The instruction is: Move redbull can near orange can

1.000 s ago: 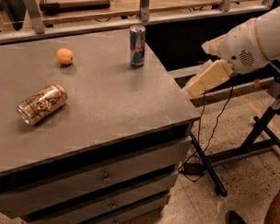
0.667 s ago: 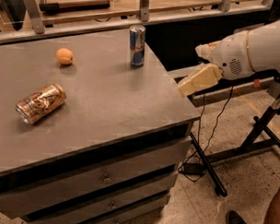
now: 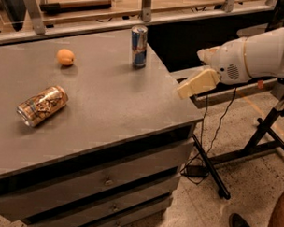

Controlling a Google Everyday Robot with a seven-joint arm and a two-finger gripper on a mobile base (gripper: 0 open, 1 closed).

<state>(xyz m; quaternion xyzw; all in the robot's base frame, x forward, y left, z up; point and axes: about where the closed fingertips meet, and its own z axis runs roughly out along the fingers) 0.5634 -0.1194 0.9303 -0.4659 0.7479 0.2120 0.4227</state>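
Since a second ago the gripper [image 3: 190, 72] has edged slightly left, toward the right edge of the table [image 3: 114, 100]; the cans have not shifted. It hangs just off that edge, unclenched, its two cream fingers [image 3: 197, 83] apart with nothing between them. The redbull can [image 3: 138, 46] stands upright near the table's far right corner, up and to the left of the gripper and apart from it. The orange can [image 3: 42, 105] lies on its side near the left, well apart from the redbull can, with bare grey tabletop between them. A small orange fruit [image 3: 65, 57] sits at the far left. Drawers [image 3: 107, 179] front the table; a black stand [image 3: 267, 134] and a cable [image 3: 216, 132] occupy the speckled floor [image 3: 233, 184] on the right.
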